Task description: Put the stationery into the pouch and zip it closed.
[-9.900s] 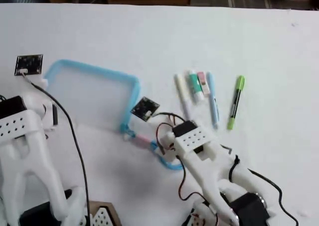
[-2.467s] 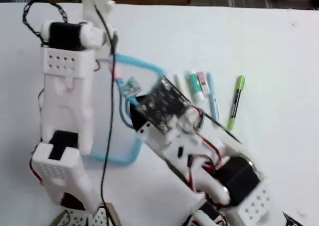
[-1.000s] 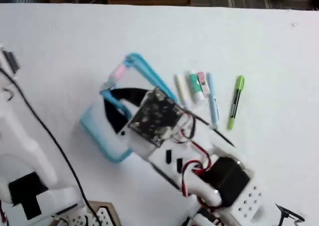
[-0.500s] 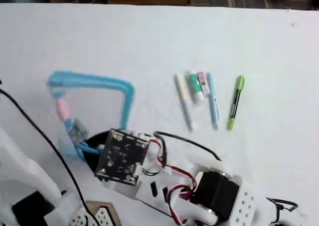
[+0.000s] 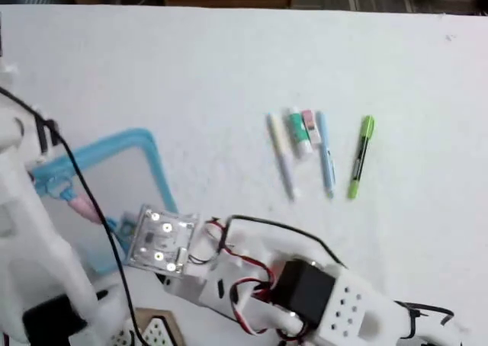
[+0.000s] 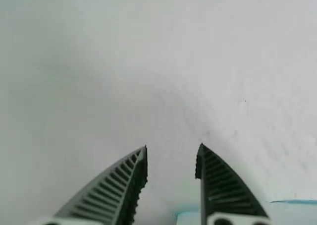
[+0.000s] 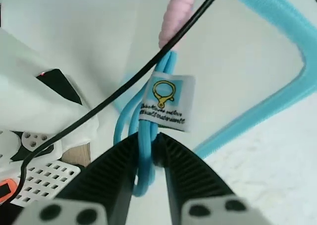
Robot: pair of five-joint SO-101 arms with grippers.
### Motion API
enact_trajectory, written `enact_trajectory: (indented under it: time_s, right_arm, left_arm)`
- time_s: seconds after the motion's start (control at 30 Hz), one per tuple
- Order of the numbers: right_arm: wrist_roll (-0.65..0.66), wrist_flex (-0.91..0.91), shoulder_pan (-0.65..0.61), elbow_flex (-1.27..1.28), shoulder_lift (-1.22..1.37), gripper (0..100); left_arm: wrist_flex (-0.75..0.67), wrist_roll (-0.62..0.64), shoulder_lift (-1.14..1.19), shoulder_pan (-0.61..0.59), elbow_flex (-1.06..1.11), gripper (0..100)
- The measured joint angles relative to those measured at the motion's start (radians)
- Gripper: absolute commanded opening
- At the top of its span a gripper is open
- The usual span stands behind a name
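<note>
Your right gripper (image 7: 148,158) is pinched shut on the blue cord loop (image 7: 144,131) that hangs off the pink zipper pull (image 7: 176,12), and your left gripper (image 6: 171,155) sits over bare table with its jaws apart, holding nothing. The pouch (image 5: 158,180) lies flat at the near left, with the pens (image 5: 299,136) and green highlighter (image 5: 360,155) lined up well apart to its right, so I'd say you're at the pouch-prep step with nothing packed. Next you'll want the pouch pinned and the zip open (can't tell if it is) before grabbing a pen.
</note>
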Motion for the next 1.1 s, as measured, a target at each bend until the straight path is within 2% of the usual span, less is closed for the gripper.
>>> enact_trajectory:
  time_s: [0.27, 0.43, 0.57, 0.7, 0.87, 1.1]
  right_arm:
    - [-0.002, -0.094, -0.002, 0.117, 0.000, 1.6]
    - [-0.002, -0.135, 0.037, 0.167, 0.000, 1.6]
    - [0.000, -0.149, 0.115, 0.167, 0.000, 1.6]
    - [-0.002, -0.158, 0.133, 0.167, 0.000, 1.6]
    - [-0.002, -0.187, 0.133, 0.180, 0.003, 1.6]
    - [-0.002, -0.173, 0.133, 0.250, 0.006, 1.6]
  left_arm:
    - [0.000, 0.011, -0.244, -0.103, 0.005, 18]
    - [0.002, 0.025, -0.399, -0.124, 0.104, 18]
    - [0.002, 0.025, -0.552, -0.064, 0.218, 18]
    - [0.002, 0.028, -0.629, 0.014, 0.262, 18]
    - [0.002, 0.037, -0.638, 0.028, 0.262, 19]
    - [0.002, 0.137, -0.638, 0.028, 0.265, 22]
